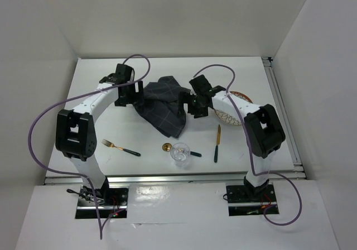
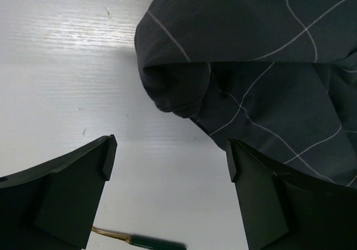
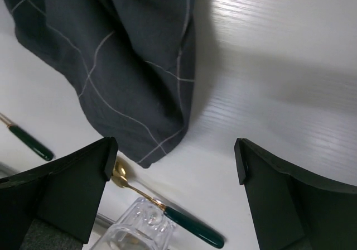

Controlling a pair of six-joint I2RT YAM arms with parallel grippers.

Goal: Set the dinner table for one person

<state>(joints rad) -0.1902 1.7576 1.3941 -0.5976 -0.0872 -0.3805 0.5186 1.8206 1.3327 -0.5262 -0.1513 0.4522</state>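
Observation:
The white dinner table [image 1: 167, 68] carries a crumpled dark grey cloth [image 1: 164, 105] with pale grid lines at its middle. My left gripper [image 1: 129, 95] is open at the cloth's left edge, the cloth [image 2: 262, 66] just beyond its fingertips. My right gripper [image 1: 192, 105] is open at the cloth's right edge, with the cloth [image 3: 117, 60] ahead to its left. A gold fork [image 1: 120, 148] with a green handle lies front left. A gold spoon [image 1: 181, 149] and a clear glass [image 1: 179, 153] sit front centre. A gold knife [image 1: 217, 142] lies front right. A patterned plate [image 1: 233, 111] is partly hidden behind the right arm.
White walls enclose the table on three sides. A metal rail [image 1: 284, 116] runs along the right edge. Purple cables [image 1: 42, 127] loop from both arms. The spoon [image 3: 167, 211] and glass [image 3: 136, 230] lie below the right gripper; the fork handle [image 2: 156, 242] shows below the left.

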